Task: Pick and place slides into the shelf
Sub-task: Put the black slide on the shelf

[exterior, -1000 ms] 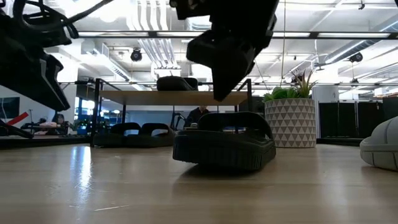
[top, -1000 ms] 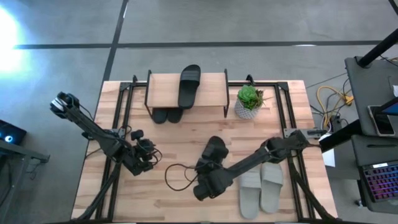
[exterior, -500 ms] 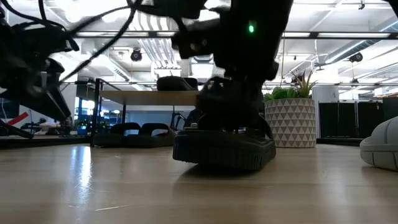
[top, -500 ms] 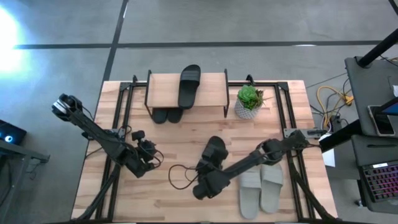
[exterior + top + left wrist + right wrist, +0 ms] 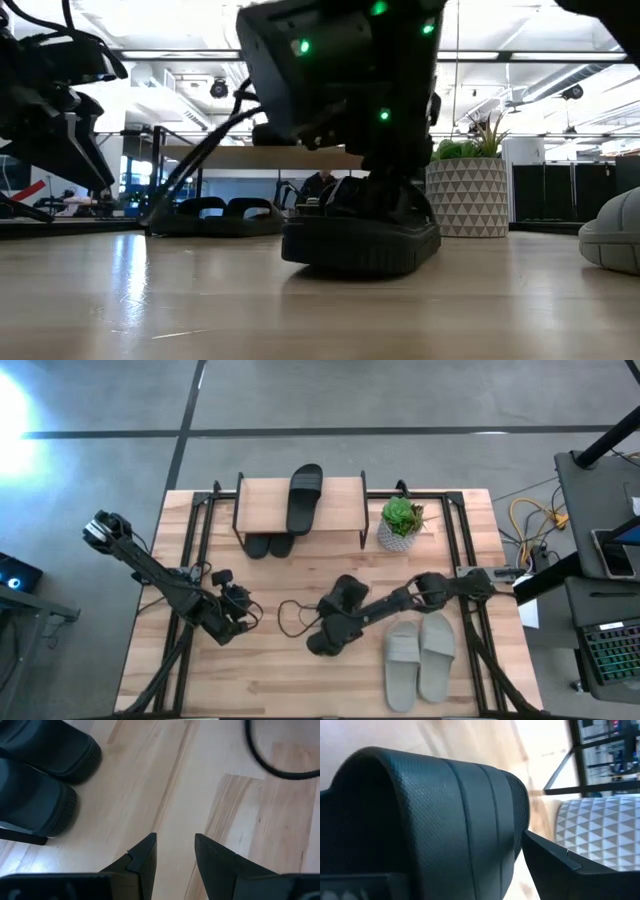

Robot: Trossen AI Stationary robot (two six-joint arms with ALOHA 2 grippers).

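Black slide (image 5: 345,596) mid-worktop, chunky ribbed sole, textured wide strap, right gripper (image 5: 335,628) low over it, fingers straddling the strap, grip not confirmable, right arm stretched in from right edge, left gripper (image 5: 174,851) parted, empty, hovering toward left edge.

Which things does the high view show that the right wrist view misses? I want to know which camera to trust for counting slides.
Only the high view: the grey pair, a black slide on the shelf, two black slides beneath it, and the left gripper. Only the right wrist view: the strap's texture. Both: the black slide at the right gripper, and the planter.
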